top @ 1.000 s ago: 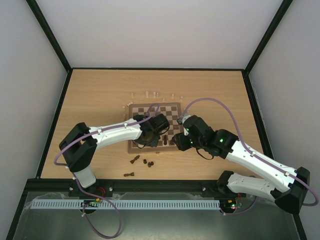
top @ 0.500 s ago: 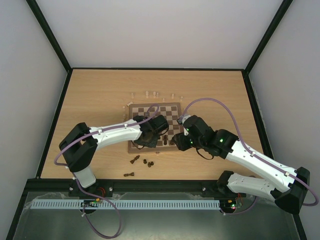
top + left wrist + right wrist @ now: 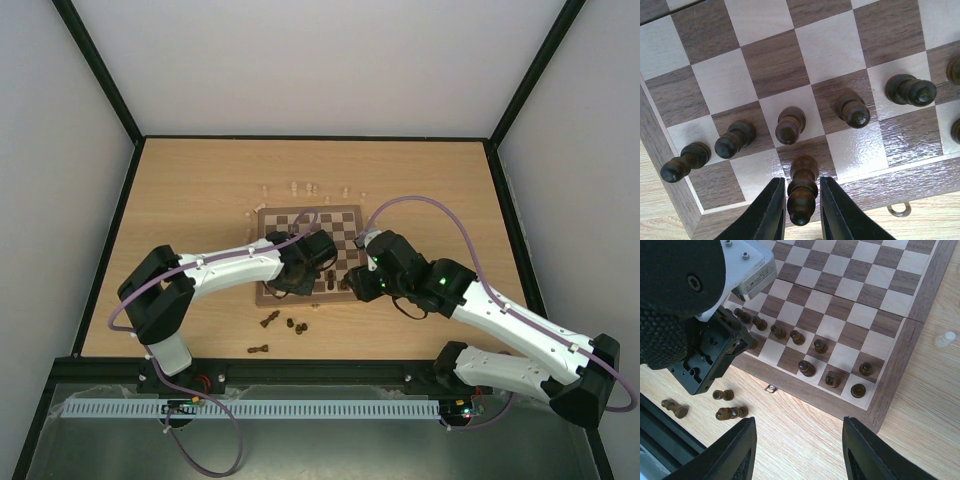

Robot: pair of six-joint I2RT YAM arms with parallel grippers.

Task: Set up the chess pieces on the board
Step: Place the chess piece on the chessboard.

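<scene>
The board (image 3: 345,212) lies mid-table and also shows in the left wrist view (image 3: 765,60) and the right wrist view (image 3: 900,345). Several dark pieces stand on its two near rows (image 3: 820,345). My left gripper (image 3: 801,182) straddles a tall dark piece (image 3: 802,175) that stands on a dark square of the nearest row. A thin gap shows on each side of the piece, so the jaws are narrowly open. Dark pawns (image 3: 790,125) stand one row beyond it. My right gripper (image 3: 797,440) is wide open and empty above the table, just off the board's near edge.
Several dark pieces lie on the table near the board's front (image 3: 270,319) (image 3: 297,325) (image 3: 258,349). Several pale pieces (image 3: 300,188) stand beyond the far edge, and one (image 3: 945,338) lies at the board's right side. A metal latch (image 3: 771,388) sticks out of the near border.
</scene>
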